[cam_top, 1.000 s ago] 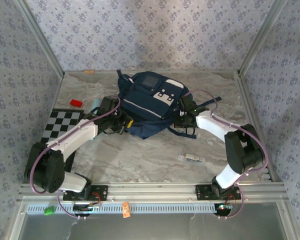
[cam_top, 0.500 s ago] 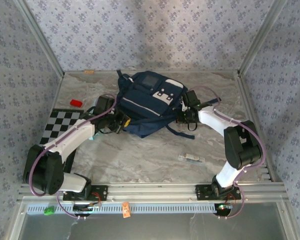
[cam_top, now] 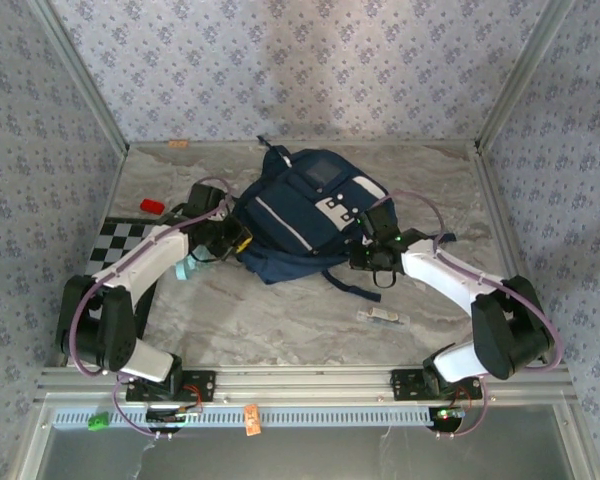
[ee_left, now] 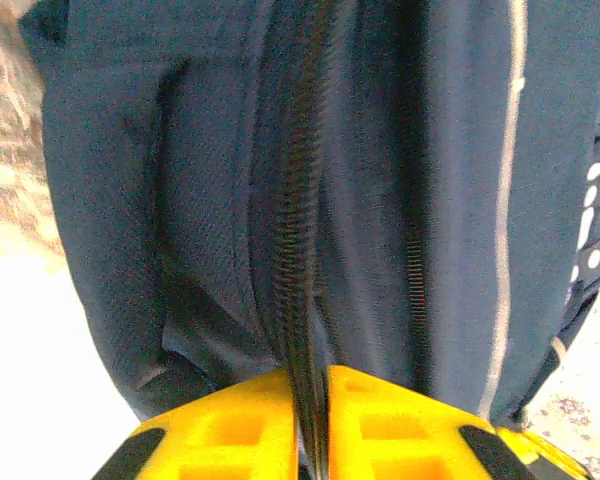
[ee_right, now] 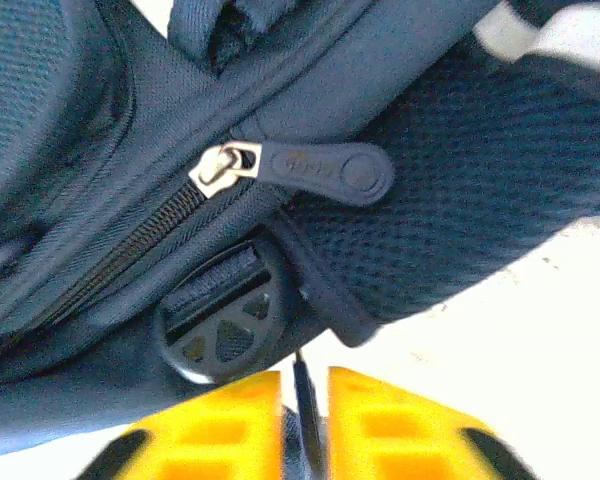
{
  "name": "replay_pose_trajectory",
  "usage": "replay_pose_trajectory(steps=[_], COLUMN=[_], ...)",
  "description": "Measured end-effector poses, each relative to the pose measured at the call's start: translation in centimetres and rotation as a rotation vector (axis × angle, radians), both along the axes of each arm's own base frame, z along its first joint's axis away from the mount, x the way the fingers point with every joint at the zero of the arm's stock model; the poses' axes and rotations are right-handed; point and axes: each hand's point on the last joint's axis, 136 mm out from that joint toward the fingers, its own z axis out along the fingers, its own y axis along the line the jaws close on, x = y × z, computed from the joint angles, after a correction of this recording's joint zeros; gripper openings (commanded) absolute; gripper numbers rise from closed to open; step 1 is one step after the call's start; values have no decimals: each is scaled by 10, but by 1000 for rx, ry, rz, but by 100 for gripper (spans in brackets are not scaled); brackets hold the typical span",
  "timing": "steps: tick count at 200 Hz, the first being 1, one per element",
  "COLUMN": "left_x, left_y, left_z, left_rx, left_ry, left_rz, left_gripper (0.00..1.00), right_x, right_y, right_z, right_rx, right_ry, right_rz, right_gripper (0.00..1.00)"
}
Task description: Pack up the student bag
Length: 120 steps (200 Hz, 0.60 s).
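Left hand [ee_left: 313,385] has its yellow fingers [ee_left: 400,425] nearly together, the zip ridge of the student bag [cam_top: 305,205] caught in the narrow slit between them. Right hand [ee_right: 305,385] is just as narrow, with a thin dark edge rising from its slit; whether it grips that edge cannot be told. On the marbled worktop [cam_top: 280,310] the navy student bag lies flat near the middle towards the far side, white patches up, with the left hand at its left edge and the right hand at its right edge, and a dark strap [cam_top: 352,287] trails from its near side. A black-and-white checkerboard [cam_top: 120,245] lies at the left, partly under the left arm. Near the right hand, a dark zip pull [ee_right: 325,170] rests on the bag above a round spoked plastic piece [ee_right: 220,335]. A small red object [cam_top: 152,206] sits beyond the checkerboard, and a small white object [cam_top: 383,316] lies well apart from the bag, towards the near side.
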Motion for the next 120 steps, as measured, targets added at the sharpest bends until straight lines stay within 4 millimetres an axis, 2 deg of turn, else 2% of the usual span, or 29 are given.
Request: replay_pose_trajectory(steps=[15, 29, 56, 70, 91, 120], left_x=[4, 6, -2, -9, -23, -41], left_y=[4, 3, 2, 0, -14, -35], left_z=[3, 8, 26, 36, 39, 26], left_rx=[2, -5, -18, -18, -3, 31], left_ry=[-20, -42, -94, -124, -139, -119], left_rz=[-1, -6, -12, -13, -41, -77], left_gripper=[30, 37, 45, 49, 53, 55], right_x=[2, 9, 37, 52, 75, 94], right_y=[-3, -3, 1, 6, 23, 44], right_z=[8, 23, 61, 72, 74, 55], right_rx=[-1, 25, 112, 149, 184, 193], right_ry=[-3, -22, -76, -79, -59, 2], right_rz=[1, -4, -12, -8, 22, 60], right_gripper=[49, 57, 63, 64, 64, 63])
